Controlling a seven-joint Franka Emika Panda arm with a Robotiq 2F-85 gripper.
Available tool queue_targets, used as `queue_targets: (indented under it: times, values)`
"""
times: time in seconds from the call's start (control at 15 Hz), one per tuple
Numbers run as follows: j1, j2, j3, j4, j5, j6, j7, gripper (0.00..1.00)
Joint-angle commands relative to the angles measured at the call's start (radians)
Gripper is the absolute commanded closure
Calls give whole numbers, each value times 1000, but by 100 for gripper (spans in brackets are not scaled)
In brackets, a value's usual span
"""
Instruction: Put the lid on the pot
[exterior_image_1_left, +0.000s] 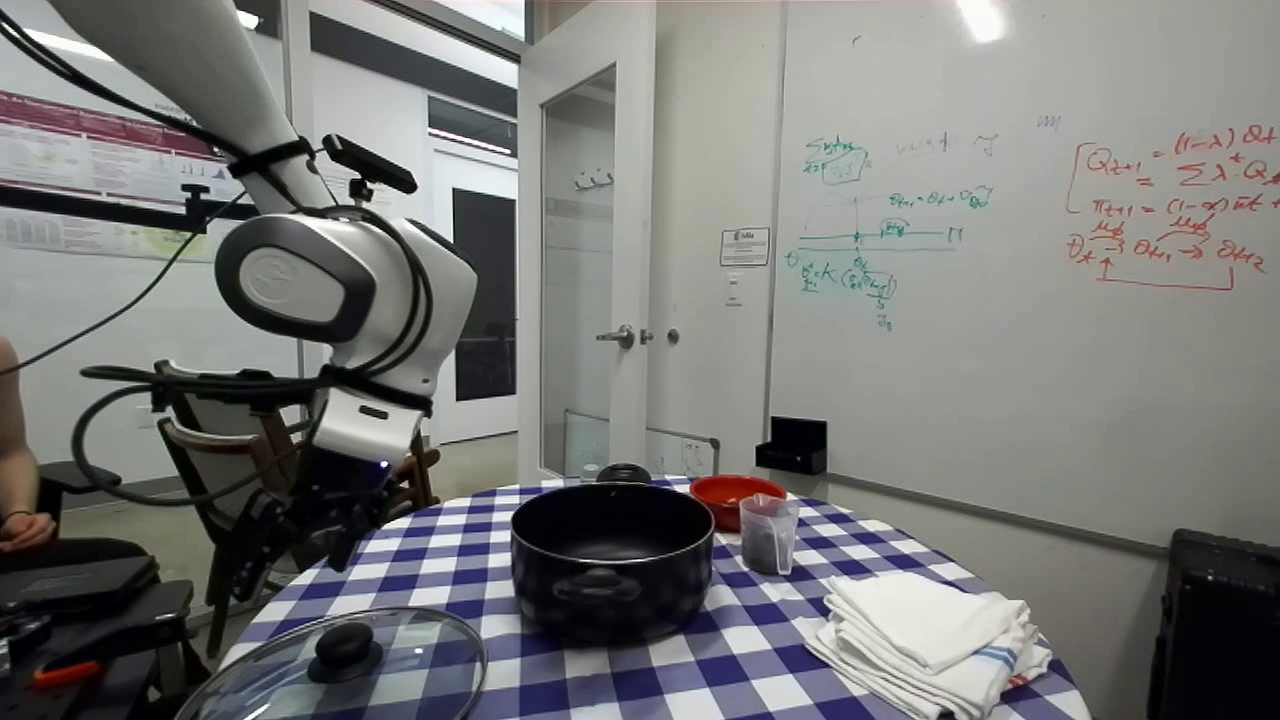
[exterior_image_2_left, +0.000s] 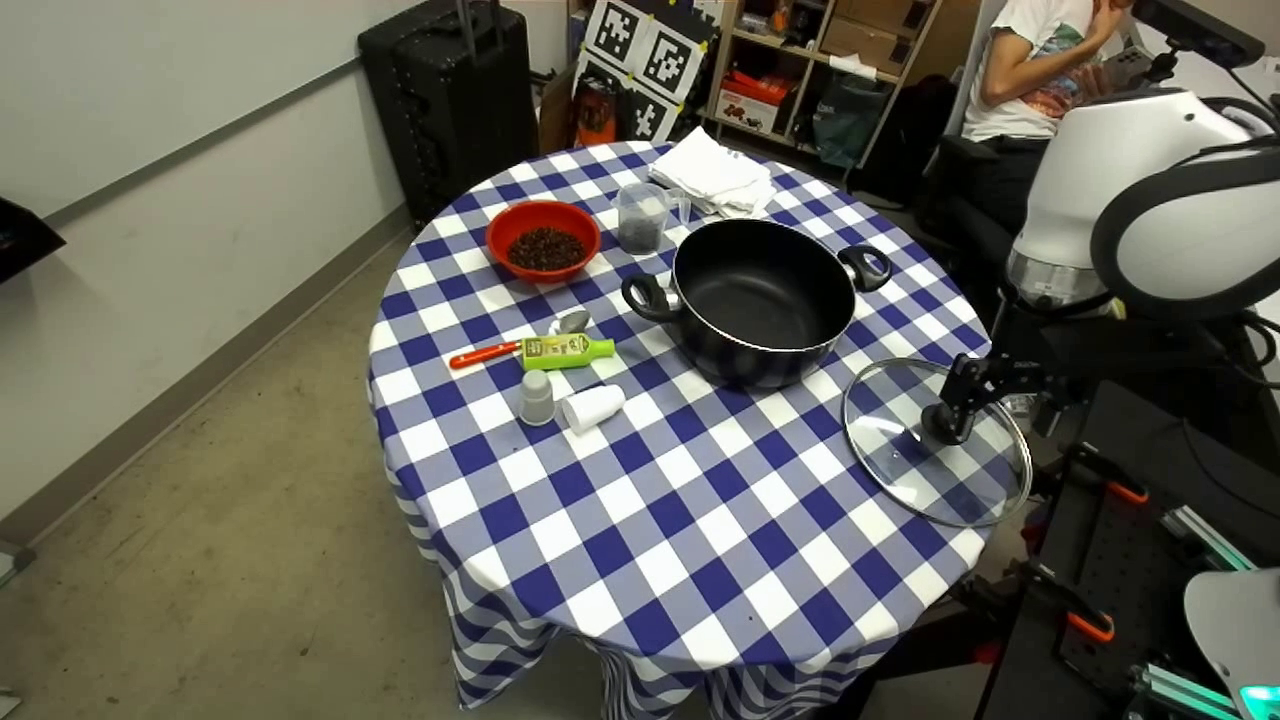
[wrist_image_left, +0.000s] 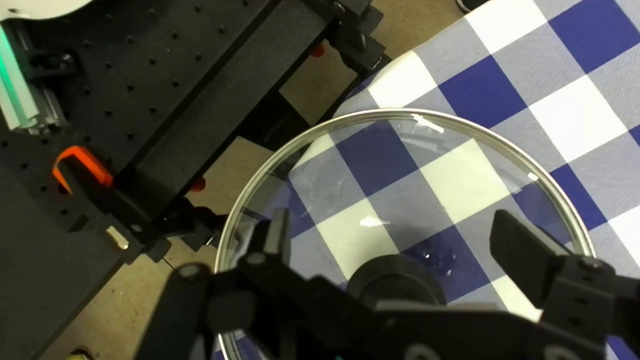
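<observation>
The glass lid (exterior_image_1_left: 430, 655) lies knob up on the checkered table, near the edge by the robot's bench. It also shows in an exterior view (exterior_image_2_left: 900, 485) and in the wrist view (wrist_image_left: 370, 165), where its left rim reaches past the table edge. Its black knob (wrist_image_left: 392, 275) is partly hidden by the gripper. My gripper (wrist_image_left: 392, 225) is open above the lid, with a finger to each side of the knob. It also shows in both exterior views (exterior_image_1_left: 300, 560) (exterior_image_2_left: 1000, 412). The black pot (exterior_image_1_left: 612, 600) stands uncovered beside the lid, and its inside looks empty (exterior_image_2_left: 745, 362).
A red bowl (exterior_image_2_left: 545, 270) and a clear measuring cup (exterior_image_2_left: 641, 222) stand beyond the pot. Folded white cloths (exterior_image_1_left: 930, 640) lie on the table. A green bottle (exterior_image_2_left: 565, 351), a red-handled utensil (exterior_image_2_left: 485, 355) and two small shakers (exterior_image_2_left: 537, 400) lie or stand near the pot.
</observation>
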Motion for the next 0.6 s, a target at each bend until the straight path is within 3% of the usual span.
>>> queue_targets:
  times: [0.0, 0.53]
  values:
    - [19, 91, -15, 80, 8, 19, -8, 0]
    - [16, 154, -62, 109, -33, 122, -41, 0]
